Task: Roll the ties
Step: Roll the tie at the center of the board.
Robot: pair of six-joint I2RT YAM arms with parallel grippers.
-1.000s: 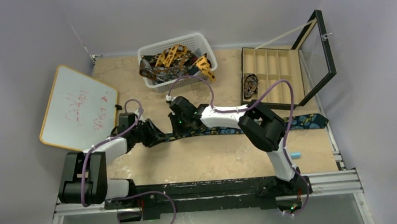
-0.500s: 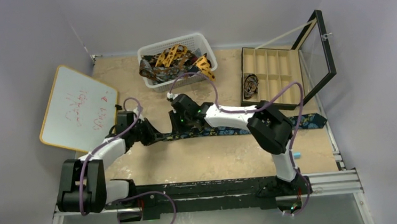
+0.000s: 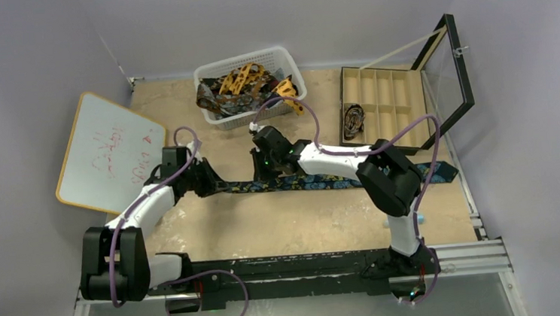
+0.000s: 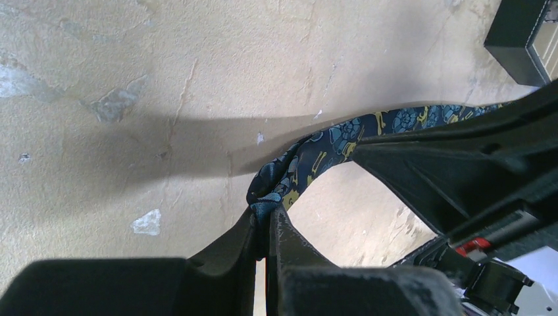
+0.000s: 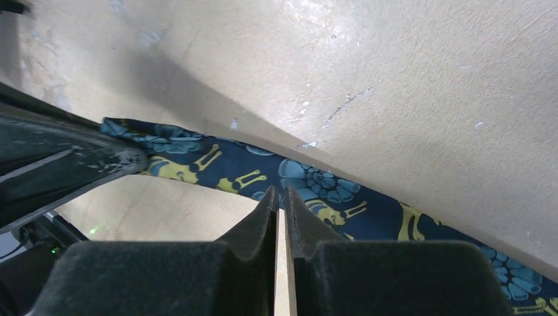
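Note:
A dark navy tie point(image 3: 317, 182) with blue and gold print lies stretched left to right across the middle of the table. My left gripper point(image 3: 209, 182) is shut on its narrow end, and the bunched fabric shows between the fingertips point(image 4: 258, 227). My right gripper point(image 3: 265, 176) is almost shut by the tie's near edge point(image 5: 309, 191) a short way along, holding nothing, with only a thin slit between the jaws. Between the two grippers the tie point(image 4: 342, 135) hangs just off the table. An orange-yellow tie point(image 3: 244, 76) and a dark brown tie point(image 3: 208, 96) lie in the basket.
The white mesh basket point(image 3: 284, 56) stands at the back centre. A black box point(image 3: 377, 90) with tan compartments and a raised glass lid stands at the back right, with a rolled tie point(image 3: 352, 120) in one cell. A whiteboard point(image 3: 110, 150) lies at the left.
The left jaws have shut on the tie's narrow end and lifted it a little. The right gripper has shifted right along the tie, opened briefly and shut again. The tie now lies straighter.

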